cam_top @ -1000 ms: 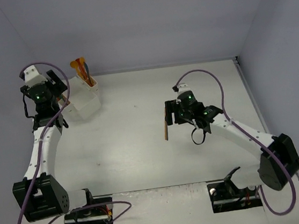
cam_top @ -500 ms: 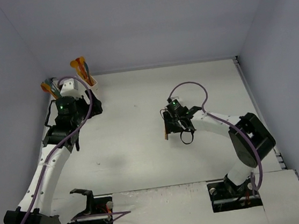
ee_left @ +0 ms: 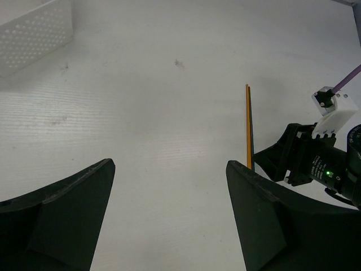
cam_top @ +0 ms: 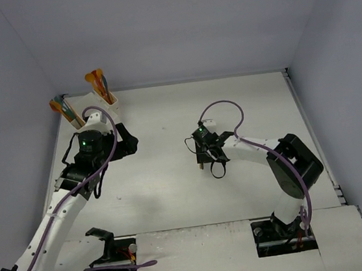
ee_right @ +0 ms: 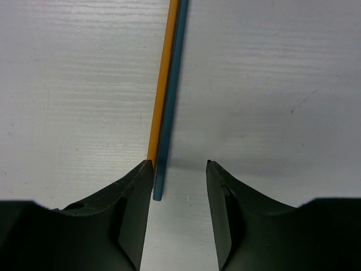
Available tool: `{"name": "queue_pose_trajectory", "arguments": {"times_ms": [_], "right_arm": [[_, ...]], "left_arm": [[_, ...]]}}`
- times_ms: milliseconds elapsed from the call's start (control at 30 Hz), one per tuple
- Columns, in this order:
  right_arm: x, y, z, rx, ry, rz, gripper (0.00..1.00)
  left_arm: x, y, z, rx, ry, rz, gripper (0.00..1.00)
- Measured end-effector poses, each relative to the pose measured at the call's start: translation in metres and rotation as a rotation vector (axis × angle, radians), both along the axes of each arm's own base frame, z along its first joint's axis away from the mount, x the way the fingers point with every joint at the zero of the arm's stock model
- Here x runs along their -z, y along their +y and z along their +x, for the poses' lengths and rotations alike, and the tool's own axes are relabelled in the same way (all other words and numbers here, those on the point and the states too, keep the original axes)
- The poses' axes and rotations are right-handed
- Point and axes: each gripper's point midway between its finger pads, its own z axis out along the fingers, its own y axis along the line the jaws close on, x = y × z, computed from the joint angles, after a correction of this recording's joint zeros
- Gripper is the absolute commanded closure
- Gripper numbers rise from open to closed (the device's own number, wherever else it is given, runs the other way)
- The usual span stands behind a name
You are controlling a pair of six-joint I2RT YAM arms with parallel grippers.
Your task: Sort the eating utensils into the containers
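The right gripper (ee_right: 179, 169) sits low over the table with its jaws partly apart, straddling the near ends of two utensils that lie side by side, touching. Nothing is clamped yet. The orange utensil (ee_right: 163, 73) ends right at the tip of one finger (ee_right: 132, 192), and the teal utensil (ee_right: 176, 73) lies just inside it. Bare table shows between the teal one and the other finger. Both utensils run straight ahead of the gripper.

The step looks like a pickup from this pair. The orange one may slip outside its finger, so nudging the gripper toward that side before squeezing should catch both. Held at one end, they will likely droop, so the lift should be slow.

The left gripper (ee_left: 169, 165) hangs empty with its jaws wide apart. The bins (ee_left: 34, 28) lie ahead to its left, the pair ahead to its right.
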Motion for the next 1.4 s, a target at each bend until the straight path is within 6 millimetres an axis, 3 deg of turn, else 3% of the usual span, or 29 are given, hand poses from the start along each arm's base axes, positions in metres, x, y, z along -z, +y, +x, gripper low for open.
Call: {"name": "queue_pose_trajectory", "arguments": {"times_ms": [767, 1100, 1233, 1400], "right_arm": [[0.011, -0.001, 0.005, 0.053, -0.002, -0.012, 0.65], [0.013, -0.017, 0.007, 0.117, -0.021, -0.028, 0.99], [0.013, -0.039, 0.008, 0.165, -0.024, -0.050, 1.00], [0.007, -0.057, -0.004, 0.166, -0.020, -0.098, 1.00]], "left_arm": [[-0.001, -0.008, -0.006, 0.026, 0.015, -0.036, 0.23], [0.000, -0.015, -0.010, 0.050, 0.029, -0.059, 0.23], [0.000, -0.022, -0.013, 0.081, 0.038, -0.073, 0.23], [-0.001, -0.040, -0.015, 0.137, 0.072, -0.100, 0.23]]}}
